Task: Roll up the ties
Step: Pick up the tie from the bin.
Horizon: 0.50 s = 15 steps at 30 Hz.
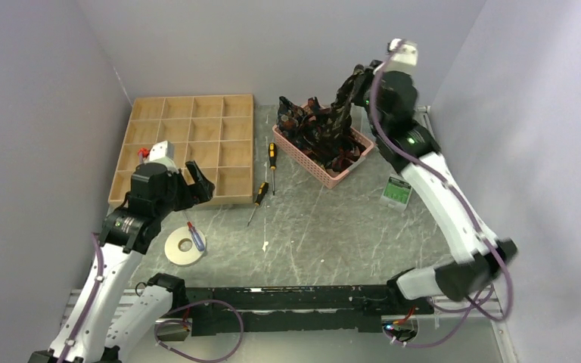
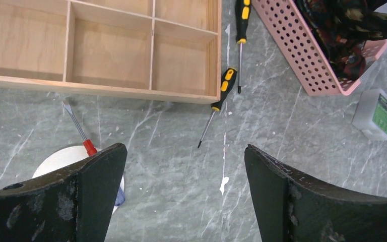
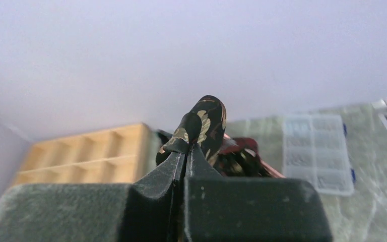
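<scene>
So the left pincer [image 2: 184, 148] is spread wide, both dark fingers hanging over the grey marbled counter [image 2: 171, 171]. Up top left there's a wooden divider tray [image 2: 101, 88], with two yellow-and-black screwdrivers [image 2: 220, 93] just beside its right edge. A blue-handled screwdriver [image 2: 80, 133] lies across a white tape roll [image 2: 55, 161]. The pink basket [image 2: 297, 50] holds dark ties [image 2: 347, 30], and a small green-labelled box [image 2: 375, 113] sits near it.

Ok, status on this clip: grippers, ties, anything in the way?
Left gripper open, empty, over the table. Right gripper shut on one tie, held above the pink basket; other ties inside it. Two yellow-handled screwdrivers beside it.
</scene>
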Tool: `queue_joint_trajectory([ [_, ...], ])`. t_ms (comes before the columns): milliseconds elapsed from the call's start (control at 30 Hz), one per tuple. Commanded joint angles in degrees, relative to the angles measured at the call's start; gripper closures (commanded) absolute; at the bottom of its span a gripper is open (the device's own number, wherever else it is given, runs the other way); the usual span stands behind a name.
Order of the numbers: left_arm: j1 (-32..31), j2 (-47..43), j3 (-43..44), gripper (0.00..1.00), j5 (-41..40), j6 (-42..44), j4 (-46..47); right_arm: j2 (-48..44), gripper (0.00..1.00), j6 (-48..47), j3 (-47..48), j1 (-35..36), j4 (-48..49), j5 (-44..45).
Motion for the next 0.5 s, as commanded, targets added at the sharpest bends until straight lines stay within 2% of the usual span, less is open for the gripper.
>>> queue_joint_trajectory([
  [0,0.2,-3.6,0.1,0.06,-0.6,0.2,4.0,-10.8,1.0,-3.2,1.1,5.8,-4.1,-1.5],
  [100,0.3,-5.7,0.2,0.06,4.1,-1.1,8.4,-18.4,1.0,-4.3,-1.4,11.5,-6.5,-5.3],
  [267,0.2,-5.3,0.0,0.06,18.9,-2.8,22.1,-27.2,1.0,-2.7,-1.5,12.6,-12.0,-17.0],
  [467,0.2,2.4,1.1,0.06,38.8,-6.4,44.3,-27.0,1.0,-1.2,10.6,12.6,-19.0,-25.9],
])
